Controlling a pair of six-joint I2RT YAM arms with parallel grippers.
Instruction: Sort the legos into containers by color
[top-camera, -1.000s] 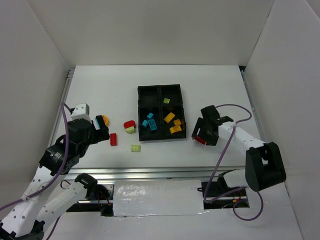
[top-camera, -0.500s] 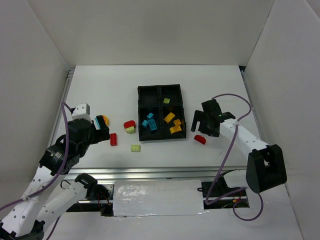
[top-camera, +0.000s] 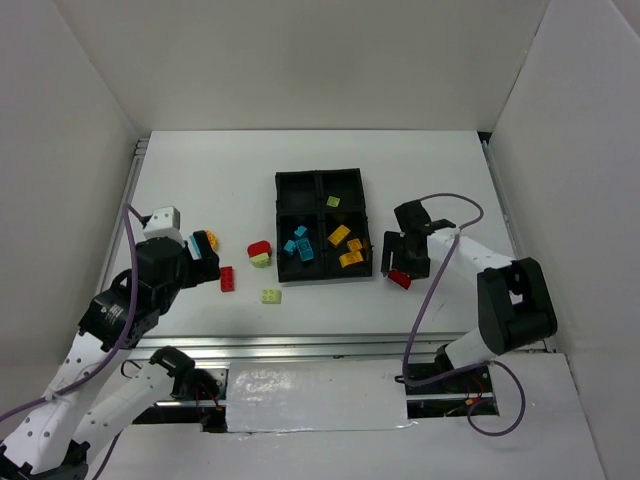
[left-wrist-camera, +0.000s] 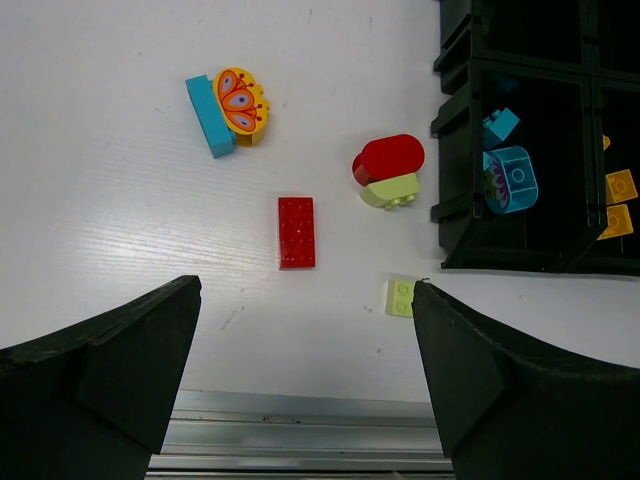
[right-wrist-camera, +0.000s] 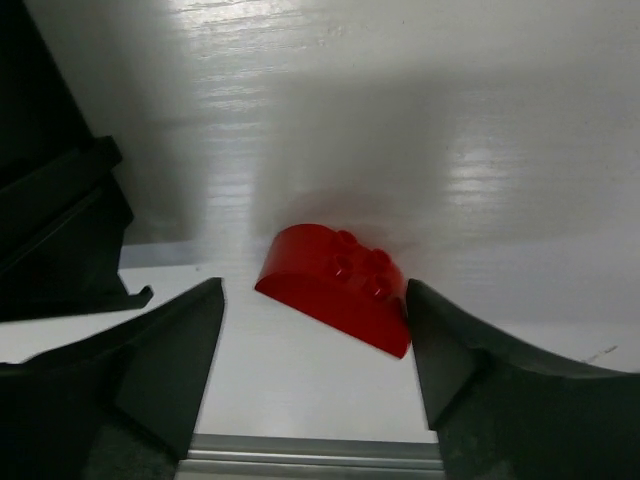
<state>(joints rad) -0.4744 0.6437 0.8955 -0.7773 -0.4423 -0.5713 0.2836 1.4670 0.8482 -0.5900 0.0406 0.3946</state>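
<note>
The black tray (top-camera: 318, 176) holds a lime brick (top-camera: 333, 201) at far right, cyan bricks (top-camera: 298, 246) at near left and orange bricks (top-camera: 346, 246) at near right. My right gripper (top-camera: 399, 266) is open just right of the tray, low over the table, its jaws on either side of a red rounded brick (right-wrist-camera: 335, 288), not closed on it. My left gripper (left-wrist-camera: 305, 330) is open and empty above loose pieces: a flat red brick (left-wrist-camera: 296, 232), a red rounded brick on a lime one (left-wrist-camera: 389, 171), a small lime brick (left-wrist-camera: 399, 297) and a cyan and orange butterfly piece (left-wrist-camera: 228, 106).
The tray's near right corner (right-wrist-camera: 60, 230) is just left of my right fingers. A metal rail (top-camera: 300, 347) runs along the table's near edge. White walls enclose the table on three sides.
My right gripper pulled back from the red rounded brick, which stayed on the table, then came back down with its jaws around it. The left arm has not moved.
</note>
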